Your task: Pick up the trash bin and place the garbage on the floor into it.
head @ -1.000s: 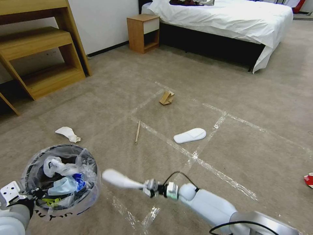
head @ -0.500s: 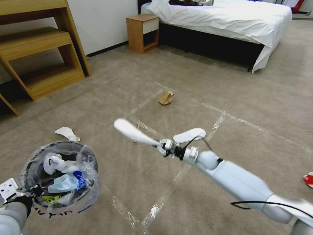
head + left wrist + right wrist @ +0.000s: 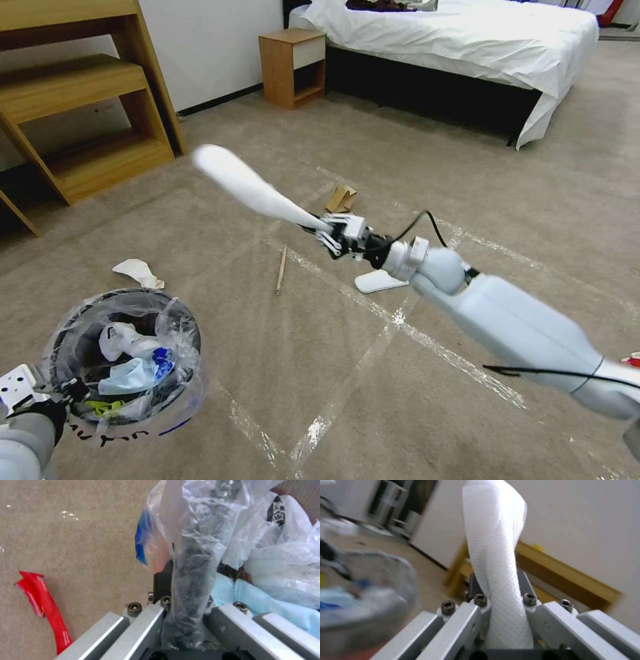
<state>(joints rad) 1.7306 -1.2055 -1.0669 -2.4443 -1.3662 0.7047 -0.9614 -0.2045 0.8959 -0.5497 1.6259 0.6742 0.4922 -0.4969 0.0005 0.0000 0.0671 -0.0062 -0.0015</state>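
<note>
One trash bin (image 3: 123,363) holds a blue mask (image 3: 127,377), white bags (image 3: 123,337)

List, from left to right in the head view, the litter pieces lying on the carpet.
Crumpled white paper → thin wooden stick → folded brown cardboard → flat white slipper → red wrapper at the right edge.

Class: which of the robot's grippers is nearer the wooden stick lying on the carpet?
Right. The right gripper, holding a white slipper, hangs just beyond the wooden stick; the left gripper grips the trash bin farther away.

Bright, even room light — slipper (image 3: 247,183) seemingly motion-blurred.
</note>
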